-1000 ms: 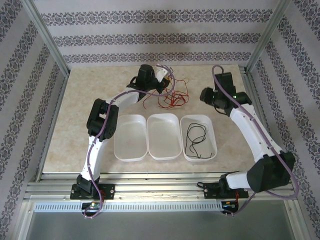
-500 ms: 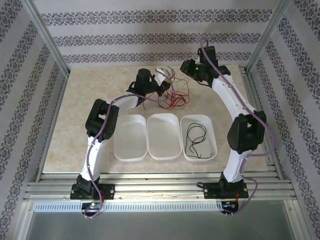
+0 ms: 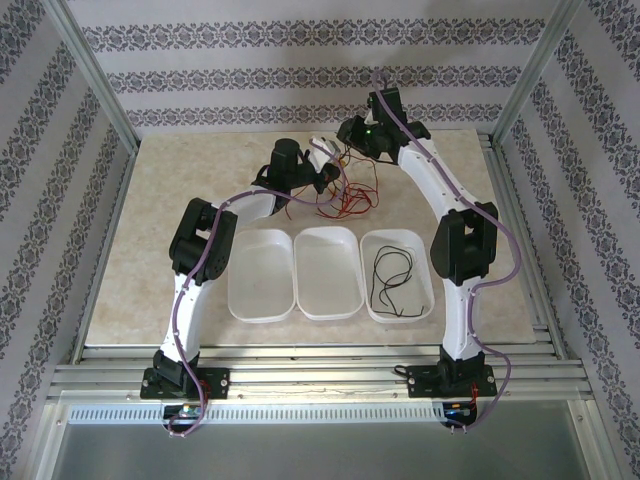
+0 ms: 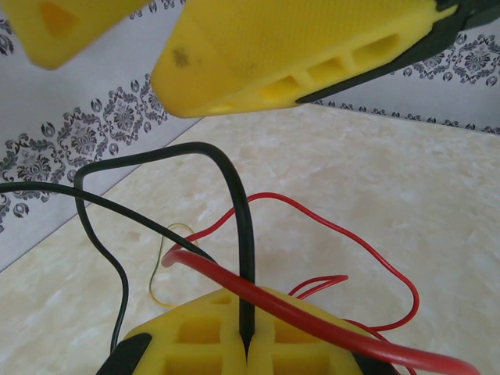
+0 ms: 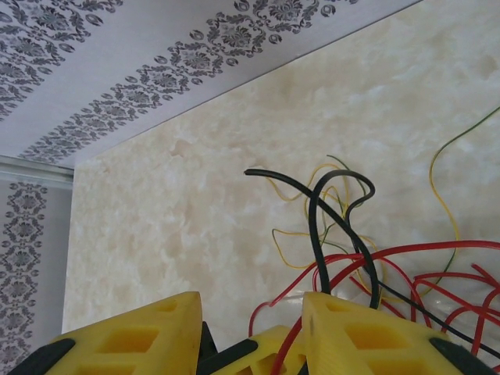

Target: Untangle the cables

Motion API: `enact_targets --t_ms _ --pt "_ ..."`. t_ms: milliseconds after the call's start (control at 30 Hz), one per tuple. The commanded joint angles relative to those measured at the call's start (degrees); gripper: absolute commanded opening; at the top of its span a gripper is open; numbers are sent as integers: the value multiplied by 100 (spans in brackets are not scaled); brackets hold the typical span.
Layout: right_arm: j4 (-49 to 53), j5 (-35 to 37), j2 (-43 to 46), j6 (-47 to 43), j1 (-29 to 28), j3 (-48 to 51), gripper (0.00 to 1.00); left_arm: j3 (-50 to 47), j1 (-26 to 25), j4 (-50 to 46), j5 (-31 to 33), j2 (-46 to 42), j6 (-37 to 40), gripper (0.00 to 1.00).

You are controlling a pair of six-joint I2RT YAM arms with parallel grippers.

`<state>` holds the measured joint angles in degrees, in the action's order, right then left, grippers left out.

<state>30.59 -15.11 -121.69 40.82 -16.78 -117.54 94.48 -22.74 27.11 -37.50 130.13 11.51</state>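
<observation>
The cables [image 3: 345, 195] lie as a red, black and pale yellow tangle at the far middle of the table. My left gripper [image 3: 328, 178] is shut on a black cable [image 4: 244, 258], which rises in a loop from between its yellow fingers [image 4: 195, 340]. A thick red cable [image 4: 312, 320] lies across those fingers. My right gripper [image 3: 344, 138] hangs just above and beyond the left one, open. In the right wrist view its yellow fingers [image 5: 125, 344] stand apart on either side of the left gripper's tip, and the black cable [image 5: 316, 226] loops up beside its right finger. Another black cable [image 3: 392, 280] lies in the right tray.
Three white trays stand in a row near the front: the left tray [image 3: 240, 300], the middle tray [image 3: 330, 305] and the right tray [image 3: 425, 260]. The patterned back wall [image 3: 300, 75] is close behind the tangle, and metal frame posts stand at both far corners.
The right arm has swung from the right side of the table across to the far tangle, above the left gripper, its jaws narrowing a little. The left gripper has kept its hold.
</observation>
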Motion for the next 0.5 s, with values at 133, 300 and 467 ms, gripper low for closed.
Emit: enact_targets --t_ms 133,300,467 --pt "69 304 143 31 -26 288 40 -33 46 391 -166 -266 -86 1" --pt "70 284 113 39 -23 316 41 -52 52 464 -178 -243 -157 2" --pt "61 93 -45 108 -28 175 35 -69 48 455 -192 -258 -162 2"
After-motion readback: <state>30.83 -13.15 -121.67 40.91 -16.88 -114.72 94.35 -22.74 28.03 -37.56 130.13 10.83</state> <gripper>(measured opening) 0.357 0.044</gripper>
